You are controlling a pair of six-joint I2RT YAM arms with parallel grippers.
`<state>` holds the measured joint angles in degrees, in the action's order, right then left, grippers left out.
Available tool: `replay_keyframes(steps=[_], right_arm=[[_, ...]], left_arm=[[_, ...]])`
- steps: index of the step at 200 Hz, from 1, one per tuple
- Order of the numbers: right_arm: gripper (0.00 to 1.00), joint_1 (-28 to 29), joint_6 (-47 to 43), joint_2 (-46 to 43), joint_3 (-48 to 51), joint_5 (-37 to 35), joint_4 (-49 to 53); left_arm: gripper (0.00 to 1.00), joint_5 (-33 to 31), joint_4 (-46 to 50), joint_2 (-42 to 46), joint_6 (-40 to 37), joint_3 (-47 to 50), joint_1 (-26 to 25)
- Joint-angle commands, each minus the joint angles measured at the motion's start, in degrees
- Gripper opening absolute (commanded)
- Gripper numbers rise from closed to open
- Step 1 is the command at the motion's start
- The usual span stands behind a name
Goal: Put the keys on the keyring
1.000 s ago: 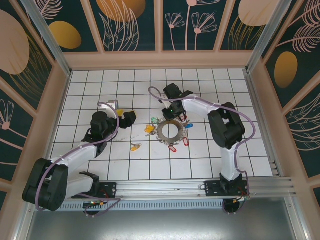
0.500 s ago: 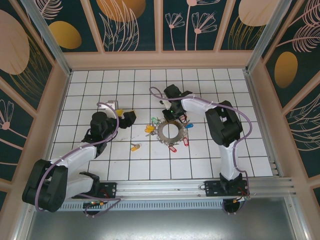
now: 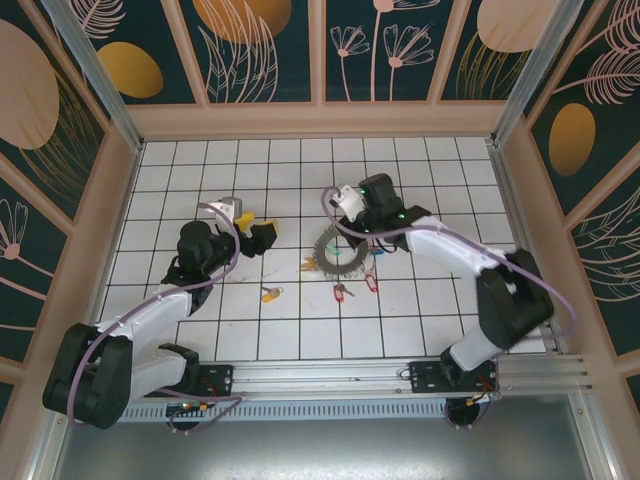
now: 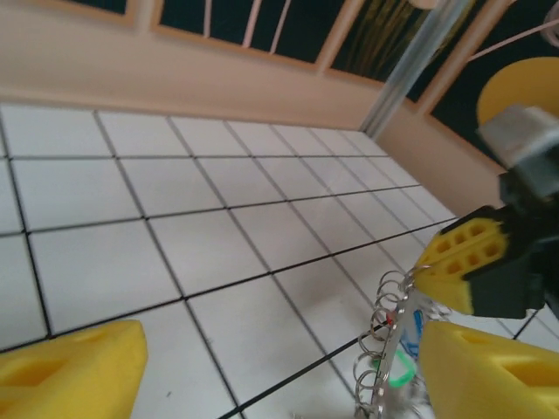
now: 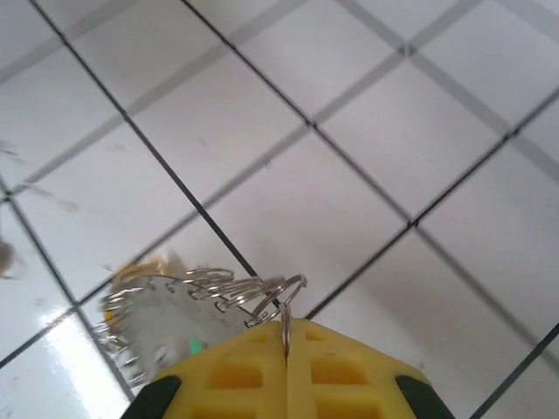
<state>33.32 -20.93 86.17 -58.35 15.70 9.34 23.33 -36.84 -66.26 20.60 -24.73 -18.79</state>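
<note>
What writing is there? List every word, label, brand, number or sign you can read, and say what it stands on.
No text can be read in any view.
Small metal keys with coloured plastic heads: any marking is too small to tell.
Flat grey keyring edged with wire loops: no lettering seen.
Dark teal wall panels: flower and disc drawings, no words.
</note>
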Motion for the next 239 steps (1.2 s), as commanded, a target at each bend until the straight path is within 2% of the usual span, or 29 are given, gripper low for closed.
replay_keyframes(steps=[1,20,34,55,92,107,136,175,187,208,239], right_arm=[[0.0,-0.84,-10.38,-6.31,4.45,6.08,-11.94],[0.0,-1.6,-16.3,-8.74,4.31,13.19,-7.06],[0.0,-1.63,-17.4,-9.89,4.46,16.17,-6.6],[0.0,-1.62,-18.96,-12.28,6.17,22.24,-8.5],[0.0,-1.64,-22.05,-15.23,7.29,27.7,-9.58],[0.0,-1.55,-23.7,-15.35,6.49,26.49,-8.12],[0.0,1.16,-28.93,-12.86,1.65,21.77,1.03],[0.0,3.84,-30.22,-12.58,0.33,20.5,1.9],[0.0,4.58,-30.38,-12.55,-0.22,20.55,2.24],[0.0,5.63,-30.83,-12.28,-1.28,20.75,3.22],[0.0,6.49,-30.94,-12.08,-2.06,21.56,3.19]], left_arm=[[0.74,6.38,-2.72,0.69,-4.45,-3.82,-0.46],[0.73,15.77,-2.16,0.17,-7.77,-6.1,-1.32],[0.72,19.86,1.16,0.62,-14.39,-7.85,-3.52],[0.72,22.09,6.71,2.61,-25.23,-9.34,-6.93],[0.66,22.54,6.55,4.28,-29.04,-9.18,-7.58],[0.66,22.31,7.88,4.25,-30.0,-10.1,-7.74],[0.68,20.26,8.96,3.4,-30.37,-11.29,-7.76],[0.66,20.56,7.6,0.68,-28.87,-10.92,-8.68],[0.65,19.88,7.78,-0.02,-29.41,-10.53,-9.51],[0.55,19.86,9.76,-1.67,-30.79,-11.24,-10.46],[0.54,19.52,9.73,-2.91,-31.53,-11.22,-10.7]])
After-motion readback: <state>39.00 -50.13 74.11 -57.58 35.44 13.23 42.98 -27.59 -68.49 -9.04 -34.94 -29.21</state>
